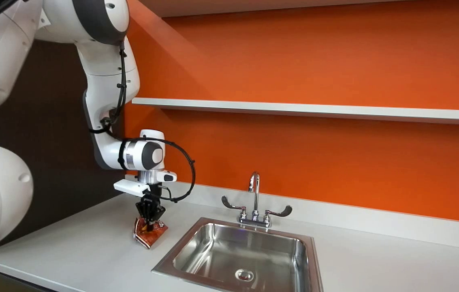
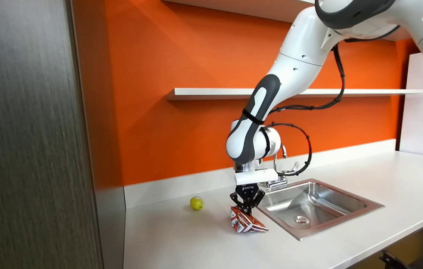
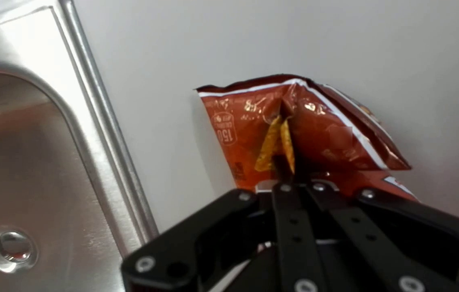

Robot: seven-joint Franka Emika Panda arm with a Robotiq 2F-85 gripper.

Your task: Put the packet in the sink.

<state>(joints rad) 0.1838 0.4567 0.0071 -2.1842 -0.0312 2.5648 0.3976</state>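
Note:
The packet point(image 1: 157, 235) is red-orange, crinkled, with white stripes and a picture of chips. In both exterior views it is at the gripper's tips, also seen here point(image 2: 243, 224). It is pinched and folded at the middle. My gripper point(image 1: 150, 227) points down and is shut on it; the same shows in the wrist view, where the fingertips point(image 3: 290, 172) press into the packet point(image 3: 225, 121). The packet's lower part rests on the counter. The steel sink point(image 1: 184, 244) lies beside the packet. Its rim also shows in an exterior view point(image 2: 373, 205) and at the left of the wrist view point(image 3: 39, 40).
A chrome faucet point(image 1: 255, 202) with two handles stands behind the sink. A yellow-green round fruit point(image 2: 196, 203) lies on the white counter point(image 2: 166, 239) near the back wall. A white shelf point(image 1: 294, 106) runs above. A dark panel point(image 2: 28, 130) closes the counter's end.

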